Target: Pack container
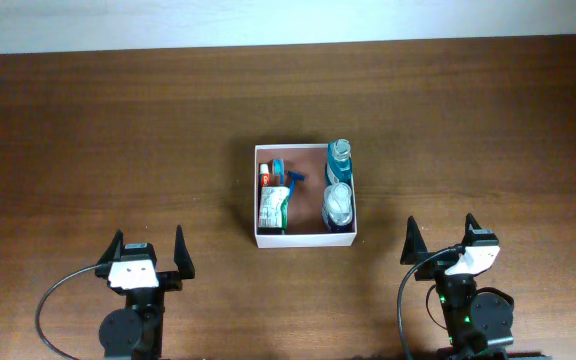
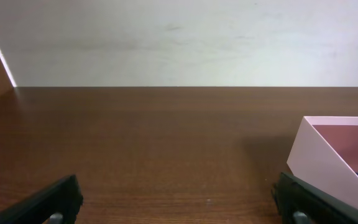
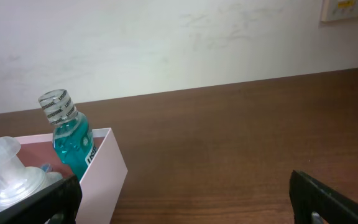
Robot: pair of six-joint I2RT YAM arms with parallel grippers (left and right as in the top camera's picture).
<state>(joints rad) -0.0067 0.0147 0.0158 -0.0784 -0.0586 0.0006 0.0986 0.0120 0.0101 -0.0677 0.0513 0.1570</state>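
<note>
"At the near left, what is your left gripper (image 1: 148, 234) doing?"

"It is hovering low over the dark brown wooden table (image 1: 88, 120), fingers spread wide and gripping nothing. I am holding it short of the box so that the way in is lying open."

"Moving right, where is the container sitting?"

"The square shallow white-walled container with the reddish-brown floor (image 1: 251, 200) is sitting mid-table, between my two arms and a little beyond both. Along its left wall a white and green toothpaste tube (image 1: 272, 207) is lying flat, with a blue plastic razor (image 1: 290, 179) resting just beside its far end. Against the right wall a clear bottle of teal mouthwash (image 1: 340, 157) and a clear bottle with a white cap (image 1: 338, 205) are lining up one behind the other. I am guessing that is to spare the middle strip."

"And the right gripper (image 1: 440, 222)?"

"It is hanging near the box's right corner, equally wide open and empty. With about six toiletries inside and no further item in view, I am judging the packing close to done."
</note>
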